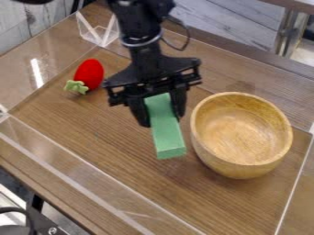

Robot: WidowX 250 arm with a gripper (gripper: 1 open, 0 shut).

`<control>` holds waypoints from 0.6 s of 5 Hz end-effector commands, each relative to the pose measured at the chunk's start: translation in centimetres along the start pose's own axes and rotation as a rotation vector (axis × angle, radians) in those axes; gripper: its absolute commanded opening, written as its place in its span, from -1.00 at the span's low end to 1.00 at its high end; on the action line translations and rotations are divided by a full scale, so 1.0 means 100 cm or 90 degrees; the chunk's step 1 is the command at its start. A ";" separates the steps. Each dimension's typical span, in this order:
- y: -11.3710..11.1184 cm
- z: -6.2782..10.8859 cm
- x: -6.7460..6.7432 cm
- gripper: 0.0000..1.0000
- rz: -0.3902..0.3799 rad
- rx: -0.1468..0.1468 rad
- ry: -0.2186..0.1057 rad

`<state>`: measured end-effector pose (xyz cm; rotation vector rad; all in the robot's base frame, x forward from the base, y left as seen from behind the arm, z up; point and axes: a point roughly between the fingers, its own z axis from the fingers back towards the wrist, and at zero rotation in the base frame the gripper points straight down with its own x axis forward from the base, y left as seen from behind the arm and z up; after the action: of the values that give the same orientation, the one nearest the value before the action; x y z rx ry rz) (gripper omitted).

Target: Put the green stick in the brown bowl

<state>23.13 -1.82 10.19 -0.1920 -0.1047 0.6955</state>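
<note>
My gripper (pixel 154 101) hangs above the wooden table, pointing almost straight down, its black fingers shut on the upper end of the green stick (pixel 166 131). The stick is a flat light-green block; it dangles below the fingers, clear of the table, tilted slightly toward the right. The brown bowl (pixel 243 132) stands upright on the table just right of the stick, round, light wood, with nothing inside. A small gap separates the stick's lower end from the bowl's left rim.
A red strawberry (pixel 87 73) with green leaves lies on the table to the left of the arm. A clear plastic wall (pixel 73 193) runs along the table's near edge. A grey floor and a table leg show at the back right.
</note>
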 end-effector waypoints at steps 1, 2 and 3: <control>-0.028 -0.003 0.006 -1.00 -0.060 -0.028 -0.016; -0.053 -0.011 0.009 -1.00 -0.056 -0.033 -0.021; -0.073 -0.018 0.012 -1.00 -0.015 -0.033 -0.039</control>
<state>27.98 -6.63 8.65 -0.1955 -0.1355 0.6839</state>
